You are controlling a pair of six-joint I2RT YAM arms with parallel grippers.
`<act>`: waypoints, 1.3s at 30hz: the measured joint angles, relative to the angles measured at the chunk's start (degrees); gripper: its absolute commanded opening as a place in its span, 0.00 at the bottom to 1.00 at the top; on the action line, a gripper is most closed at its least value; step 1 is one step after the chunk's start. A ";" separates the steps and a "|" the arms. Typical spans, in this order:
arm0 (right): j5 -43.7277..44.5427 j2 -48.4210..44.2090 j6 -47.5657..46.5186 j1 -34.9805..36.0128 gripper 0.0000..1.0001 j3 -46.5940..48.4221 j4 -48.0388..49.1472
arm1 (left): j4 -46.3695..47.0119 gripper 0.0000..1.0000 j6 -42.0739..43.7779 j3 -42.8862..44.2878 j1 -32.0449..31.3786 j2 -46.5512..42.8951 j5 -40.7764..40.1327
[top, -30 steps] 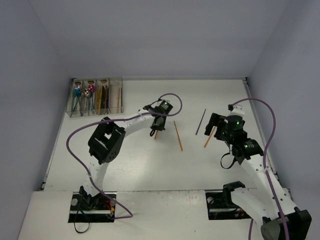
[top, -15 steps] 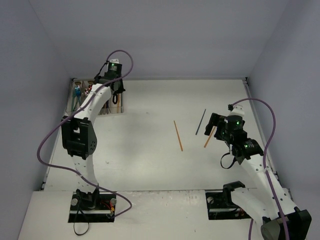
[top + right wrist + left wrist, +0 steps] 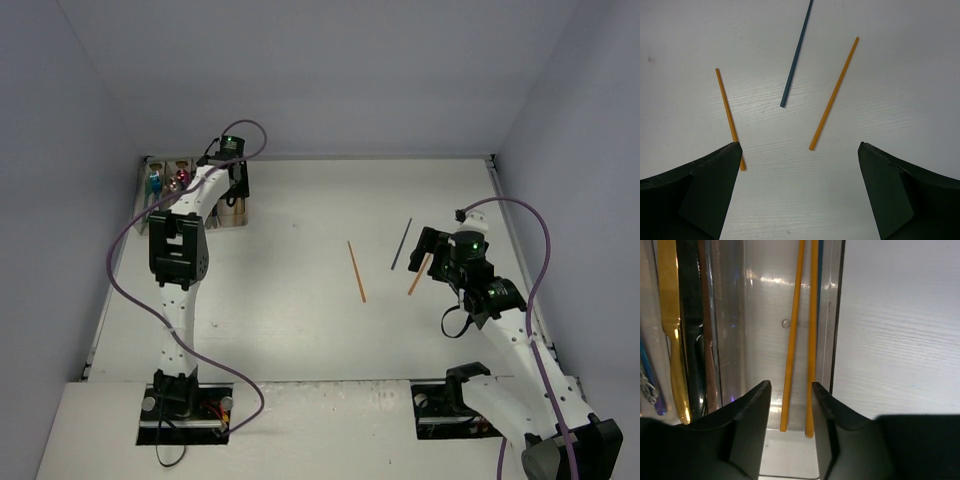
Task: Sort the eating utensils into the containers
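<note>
1. The white table [image 3: 300,330] carries everything; the row of four narrow clear plastic bins [image 3: 148,200] sits in its far left corner
2. My left gripper [image 3: 791,387] hangs over the rightmost bin, jaws partly apart and gripping nothing
3. My right gripper [image 3: 799,150] hovers wide open and empty above three loose sticks on the table's right side
4. Two thin orange sticks [image 3: 813,340] lie in that rightmost bin; both near ends run between my left jaws, so rising crookedly could snag one and flick it over the wall
5. The loose orange sticks [image 3: 834,92] and the slim dark blue stick [image 3: 797,55] lie flat and near each other; a careless pinch could skid one away or catch two
</note>
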 measured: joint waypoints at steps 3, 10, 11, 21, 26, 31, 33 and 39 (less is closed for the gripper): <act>-0.04 0.00 0.19 -0.17 1.00 -0.01 0.00 | 0.28 0.63 0.16 -1.28 -0.32 -2.93 -0.58; -0.02 1.16 0.37 -0.20 1.00 -0.01 0.01 | 1.13 0.65 -3.83 -14.17 -10.74 -19.06 -3.34; -0.02 1.31 0.36 -0.20 1.00 -0.01 0.01 | 1.73 0.65 -5.28 -16.00 -13.68 -20.80 -3.38; 0.00 1.50 0.37 -0.20 1.00 -0.06 0.01 | 5.61 0.60 -20.80 -28.62 -34.43 -22.05 -2.51; 0.01 1.50 0.37 -0.20 1.00 -0.18 0.01 | 6.38 0.60 -26.20 -27.12 -38.14 -18.00 -2.97; 0.00 1.49 0.37 -0.20 1.00 -0.45 -0.01 | 7.12 0.60 -28.59 -23.72 -40.36 -13.47 -3.05; 0.00 1.39 0.37 -0.20 1.00 -0.45 -0.01 | 7.46 0.60 -29.23 -22.29 -40.79 -11.48 -2.99; 0.00 0.78 0.37 -0.20 1.00 -0.47 0.01 | 7.09 0.59 -29.63 -19.72 -41.15 -6.93 -4.26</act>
